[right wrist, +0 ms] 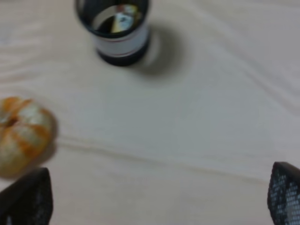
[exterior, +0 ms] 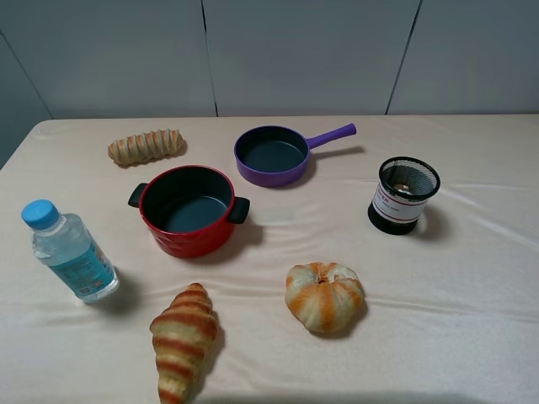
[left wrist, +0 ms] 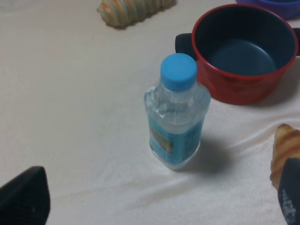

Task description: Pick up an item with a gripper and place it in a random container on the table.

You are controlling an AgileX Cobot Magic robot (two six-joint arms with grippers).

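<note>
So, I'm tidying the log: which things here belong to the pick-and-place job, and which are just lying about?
Job:
- toy cake slice, already inside the mesh cup
- mesh cup
- right pincer, open and empty

Lying about:
- red pot
- purple pan
- water bottle
- croissant
- round bun
- long ridged bread

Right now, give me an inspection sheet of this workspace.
Surface: table, peach cloth, slightly wrinkled.
Job's things: mesh cup upright at right; small yellowish item inside it.
Clutter: red pot, purple pan, water bottle, croissant, round bun, striped bread roll.
End effectors: left end effector and right end effector open, empty.
Cables: nothing seen.
Surroundings: grey wall panels.
</note>
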